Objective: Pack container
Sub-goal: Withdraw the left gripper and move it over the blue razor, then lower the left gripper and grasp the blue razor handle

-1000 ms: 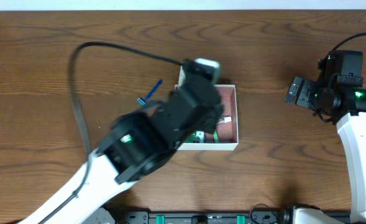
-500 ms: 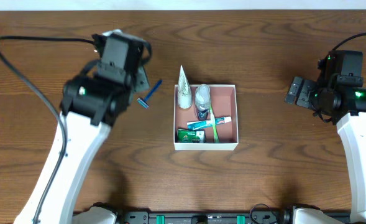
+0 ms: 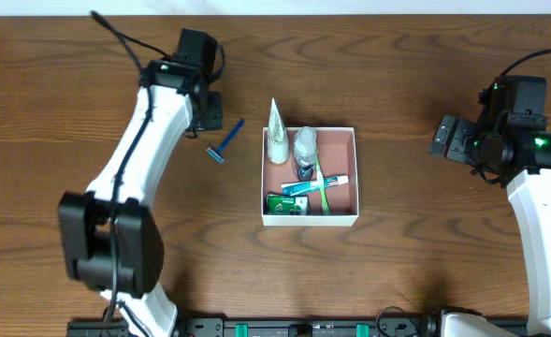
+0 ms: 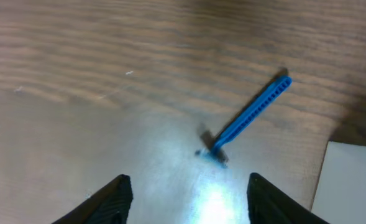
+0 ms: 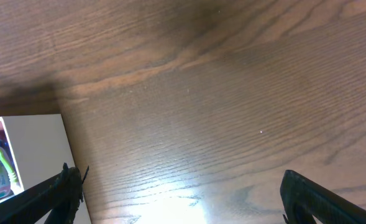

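The container is a shallow white-walled box with a pink-brown inside at the table's middle. It holds a white tube, a small bottle, a toothpaste tube, a green toothbrush and a green packet. Its white wall shows in the left wrist view and in the right wrist view. A blue razor lies on the wood left of the box, also in the left wrist view. My left gripper is open and empty, just up-left of the razor. My right gripper is open and empty, right of the box.
The table is dark brown wood. The left arm's black cable runs over the far left. A black rail runs along the front edge.
My left arm has swung away from above the box to the far left and now sits by the blue razor. The right arm has not moved.
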`<state>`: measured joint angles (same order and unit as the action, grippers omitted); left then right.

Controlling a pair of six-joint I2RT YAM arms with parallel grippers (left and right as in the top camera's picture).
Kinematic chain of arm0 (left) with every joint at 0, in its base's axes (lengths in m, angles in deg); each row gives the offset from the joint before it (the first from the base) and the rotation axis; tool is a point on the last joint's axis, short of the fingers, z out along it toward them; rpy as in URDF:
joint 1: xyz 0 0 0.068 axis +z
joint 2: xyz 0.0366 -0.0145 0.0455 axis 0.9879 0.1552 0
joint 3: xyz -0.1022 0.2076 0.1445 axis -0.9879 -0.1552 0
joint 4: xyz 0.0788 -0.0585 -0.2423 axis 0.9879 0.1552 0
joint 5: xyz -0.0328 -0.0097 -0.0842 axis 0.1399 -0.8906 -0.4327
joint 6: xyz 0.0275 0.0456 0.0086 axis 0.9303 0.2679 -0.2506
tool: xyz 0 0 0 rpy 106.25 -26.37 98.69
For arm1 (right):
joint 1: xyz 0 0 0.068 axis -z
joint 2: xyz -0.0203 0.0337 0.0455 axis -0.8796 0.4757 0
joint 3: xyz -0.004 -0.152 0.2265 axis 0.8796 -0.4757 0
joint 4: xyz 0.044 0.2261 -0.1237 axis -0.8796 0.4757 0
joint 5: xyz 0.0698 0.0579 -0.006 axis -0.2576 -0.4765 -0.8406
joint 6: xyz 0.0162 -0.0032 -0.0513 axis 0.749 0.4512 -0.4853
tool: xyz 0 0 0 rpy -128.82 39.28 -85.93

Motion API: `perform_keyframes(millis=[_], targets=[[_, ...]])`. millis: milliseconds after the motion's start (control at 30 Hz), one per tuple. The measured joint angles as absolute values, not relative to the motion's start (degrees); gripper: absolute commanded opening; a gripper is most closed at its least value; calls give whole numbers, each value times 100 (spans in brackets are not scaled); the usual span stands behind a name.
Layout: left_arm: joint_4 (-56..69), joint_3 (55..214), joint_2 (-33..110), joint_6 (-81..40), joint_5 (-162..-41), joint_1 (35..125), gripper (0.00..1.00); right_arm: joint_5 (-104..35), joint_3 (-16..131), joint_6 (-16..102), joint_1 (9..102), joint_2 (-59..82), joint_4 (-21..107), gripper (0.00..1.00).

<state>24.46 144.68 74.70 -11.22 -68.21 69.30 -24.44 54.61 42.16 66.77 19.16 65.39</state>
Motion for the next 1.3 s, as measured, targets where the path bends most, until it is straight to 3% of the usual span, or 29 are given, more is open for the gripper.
perform_keyframes(millis=[533,1300], targets=[[1843,14466,8259,408,-7695,6930,69,-2444,5461,4216,6677,1916,6541,99],[1889,14404,8565,992,-7863,6930,67,-2444,5461,4216,6677,1916,6539,99]])
